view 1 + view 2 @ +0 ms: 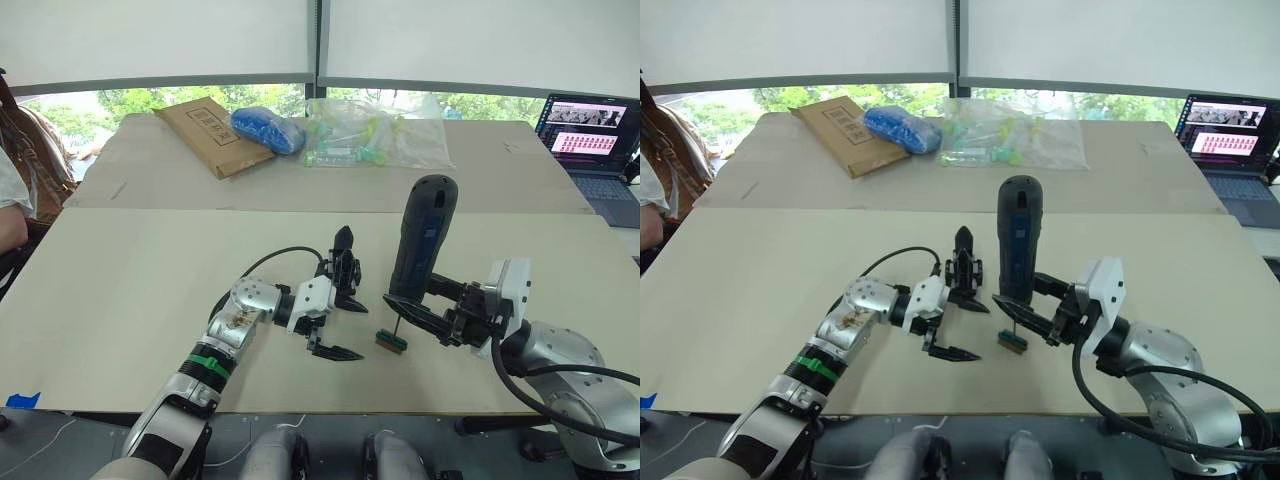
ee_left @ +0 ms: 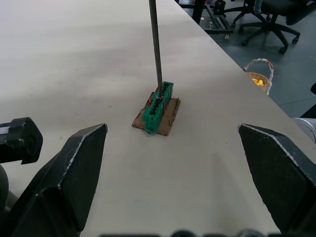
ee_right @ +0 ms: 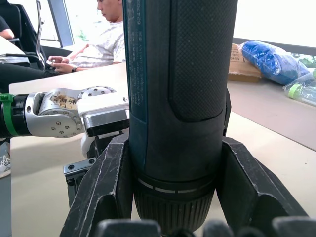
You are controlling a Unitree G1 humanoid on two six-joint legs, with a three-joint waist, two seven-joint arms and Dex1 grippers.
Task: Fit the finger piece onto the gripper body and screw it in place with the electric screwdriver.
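Note:
The electric screwdriver (image 1: 425, 235) stands upright with my right gripper (image 1: 405, 305) shut on its lower barrel. Its thin bit (image 2: 156, 44) rests on a small green block (image 2: 158, 108) that lies on a scrap of brown card. The gripper body (image 1: 343, 268), a small black assembly with one upright pointed finger, stands on the table just left of the screwdriver. My left gripper (image 1: 360, 331) is open, its far finger right beside the gripper body and nothing between its fingers (image 2: 79, 163). The finger piece is out of view.
On the rear table lie a brown cardboard packet (image 1: 205, 135), a blue bag (image 1: 268, 128) and clear bags of small parts (image 1: 370, 135). A laptop (image 1: 590, 130) sits at the far right. A person (image 1: 15, 190) sits at the left edge.

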